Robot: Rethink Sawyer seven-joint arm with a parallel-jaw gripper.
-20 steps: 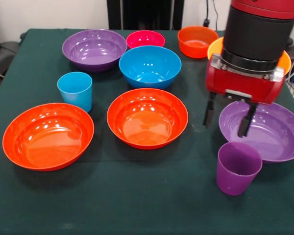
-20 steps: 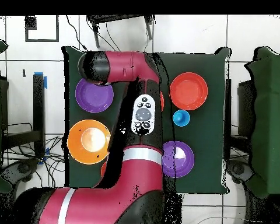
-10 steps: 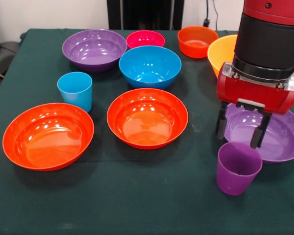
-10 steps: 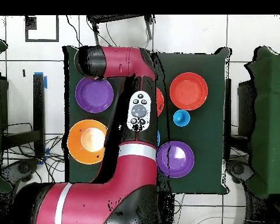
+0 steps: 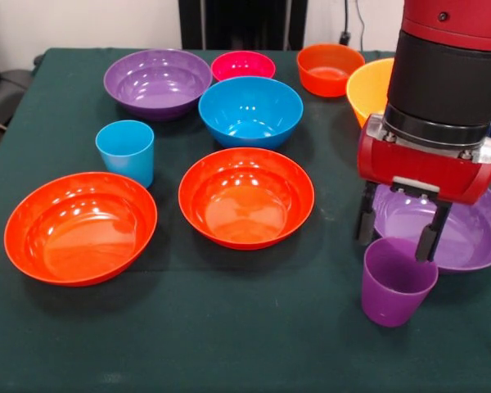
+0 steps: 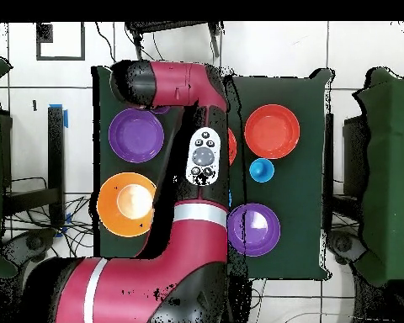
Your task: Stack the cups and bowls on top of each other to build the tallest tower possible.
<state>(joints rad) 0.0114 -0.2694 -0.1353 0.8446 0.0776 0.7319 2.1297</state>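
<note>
Front view shows the gripper spread wide just above the purple cup at the worktop's near right, apparently poised to straddle its rim for grasping.

On the counter, two wide bowls sit side by side at centre, a cup at 1 o'clock of the left one. At 3 o'clock, the end effector hangs directly above a second cup, a wide bowl behind it. Five more bowls line the 12 o'clock edge.
</note>
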